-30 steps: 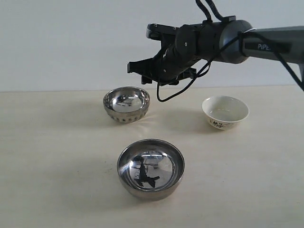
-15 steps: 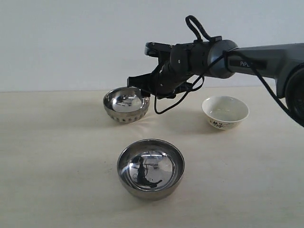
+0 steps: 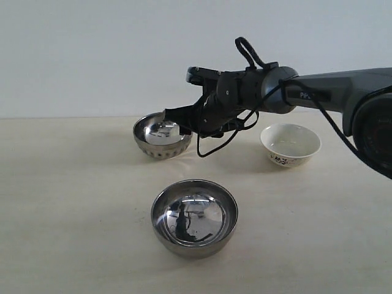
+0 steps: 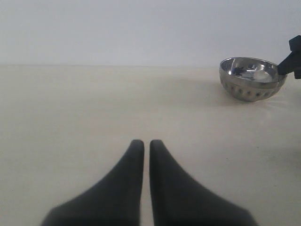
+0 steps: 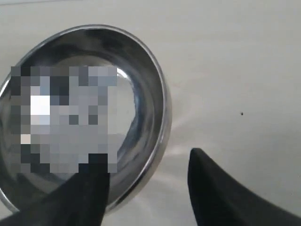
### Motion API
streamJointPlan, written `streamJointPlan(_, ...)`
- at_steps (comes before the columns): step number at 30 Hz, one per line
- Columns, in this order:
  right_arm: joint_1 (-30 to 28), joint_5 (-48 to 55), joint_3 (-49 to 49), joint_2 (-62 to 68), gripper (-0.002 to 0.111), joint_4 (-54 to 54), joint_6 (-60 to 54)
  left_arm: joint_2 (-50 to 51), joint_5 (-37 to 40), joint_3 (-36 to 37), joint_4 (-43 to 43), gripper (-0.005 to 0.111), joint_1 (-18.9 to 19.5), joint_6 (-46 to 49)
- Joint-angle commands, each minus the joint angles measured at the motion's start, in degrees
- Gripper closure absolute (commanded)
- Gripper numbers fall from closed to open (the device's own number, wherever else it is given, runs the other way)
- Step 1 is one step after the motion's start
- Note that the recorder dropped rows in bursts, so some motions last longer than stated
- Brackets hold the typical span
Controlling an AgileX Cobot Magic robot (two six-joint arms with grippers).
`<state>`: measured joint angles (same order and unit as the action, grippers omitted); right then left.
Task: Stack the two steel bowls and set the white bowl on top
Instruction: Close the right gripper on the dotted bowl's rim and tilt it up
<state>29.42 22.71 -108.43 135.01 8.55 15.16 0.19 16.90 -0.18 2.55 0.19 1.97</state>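
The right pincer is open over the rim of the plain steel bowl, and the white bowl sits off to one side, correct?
Not quite: it is the dimpled steel bowl, as the exterior view shows by the dimples round its side. The right pincer is open over its rim, and the white bowl sits off to one side.

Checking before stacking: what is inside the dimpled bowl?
One finger of the right claw dips inside the dimpled bowl, the other outside. Otherwise only reflections; the claw covers part.
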Motion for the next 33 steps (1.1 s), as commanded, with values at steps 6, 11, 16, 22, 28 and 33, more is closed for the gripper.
streamJointPlan(6,1.5,-4.3,-0.3,1.7,0.065,-0.3,-0.1,-0.2,0.1,0.2,-0.2,0.103,0.2,-0.3)
streamJointPlan(11,1.5,-4.1,-0.3,2.7,0.065,-0.3,0.2,-0.2,0.1,0.2,-0.2,0.103,0.2,-0.3)
streamJointPlan(16,1.5,-4.4,-0.3,3.4,0.065,-0.3,0.6,-0.2,0.1,0.2,-0.2,0.103,0.2,-0.3)
streamJointPlan(22,1.5,-4.9,-0.3,4.0,0.073,-0.3,0.8,-0.2,0.1,0.2,-0.2,0.103,0.2,-0.3)
streamJointPlan(28,1.5,-5.7,-0.3,4.5,0.109,-0.2,0.8,-0.2,0.1,0.2,-0.2,0.103,0.2,-0.3)
streamJointPlan(33,1.5,-5.7,-0.3,4.2,0.108,-0.2,0.8,-0.2,0.1,0.2,-0.2,0.103,0.2,-0.3)
